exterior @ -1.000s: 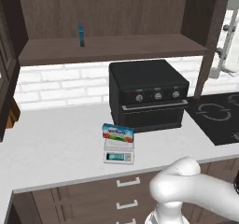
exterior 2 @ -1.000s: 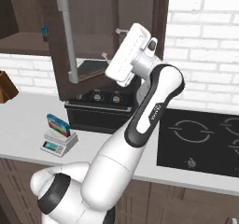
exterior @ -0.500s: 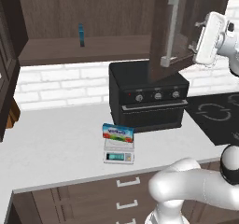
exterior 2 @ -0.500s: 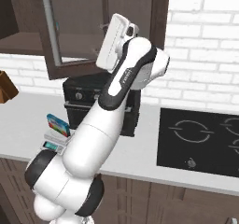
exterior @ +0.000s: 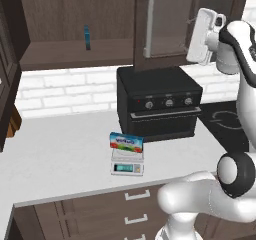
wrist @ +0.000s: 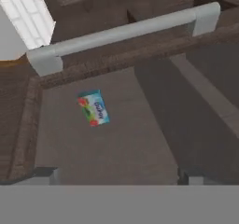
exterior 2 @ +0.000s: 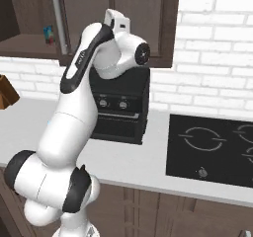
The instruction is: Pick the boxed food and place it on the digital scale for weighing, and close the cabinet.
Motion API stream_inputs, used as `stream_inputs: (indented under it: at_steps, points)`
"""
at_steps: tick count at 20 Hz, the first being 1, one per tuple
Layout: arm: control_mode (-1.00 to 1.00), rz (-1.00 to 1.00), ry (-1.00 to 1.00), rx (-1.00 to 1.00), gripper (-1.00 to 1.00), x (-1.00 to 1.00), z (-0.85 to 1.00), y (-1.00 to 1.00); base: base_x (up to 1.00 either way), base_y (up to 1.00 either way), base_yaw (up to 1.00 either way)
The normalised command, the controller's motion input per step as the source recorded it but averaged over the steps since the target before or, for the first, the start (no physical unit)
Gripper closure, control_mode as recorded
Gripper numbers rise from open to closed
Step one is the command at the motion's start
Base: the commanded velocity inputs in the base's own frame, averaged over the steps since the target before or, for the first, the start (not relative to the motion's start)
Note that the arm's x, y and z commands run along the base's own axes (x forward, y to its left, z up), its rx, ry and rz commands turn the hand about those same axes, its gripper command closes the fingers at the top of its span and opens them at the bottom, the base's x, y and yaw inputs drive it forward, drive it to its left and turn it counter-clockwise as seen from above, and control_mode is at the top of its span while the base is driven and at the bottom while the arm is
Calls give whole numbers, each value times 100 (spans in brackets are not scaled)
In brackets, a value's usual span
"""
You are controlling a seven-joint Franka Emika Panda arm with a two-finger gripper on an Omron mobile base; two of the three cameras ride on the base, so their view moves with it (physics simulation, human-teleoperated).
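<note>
The boxed food, light blue with a red and green label, stands on edge on the digital scale on the counter. In the hand view a second, similar box on the cabinet shelf shows through the glass of the cabinet door. The cabinet door stands partly swung in, its silver bar handle facing the room. My gripper hovers just in front of that door, facing its outer side. In the hand view the gripper is open, its fingertips wide apart below the handle, with nothing between them.
A black toaster oven stands behind the scale, under the cabinet. A thin dark-blue item stands on the cabinet shelf. The left cabinet door hangs open. A black cooktop lies to the right, and drawers sit below the counter.
The cabinet door has swung left, toward the cabinet front, and my hand has followed it leftward. The box and the scale have stayed put.
</note>
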Motion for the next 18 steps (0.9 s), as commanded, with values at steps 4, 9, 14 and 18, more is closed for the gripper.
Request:
stream_inputs:
  at_steps: [4, 9, 14, 18]
  points:
    - [-100, -47, 0, -17, -100, 100, -33, 84, 0, 0, 0]
    - [-100, -33, 0, -9, -100, 100, -9, 33, 0, 0, 0]
    - [-100, -17, -5, -3, -100, 7, -6, 7, 0, 0, 0]
    - [-100, 0, -11, 1, -100, -100, 20, -11, 0, 0, 0]
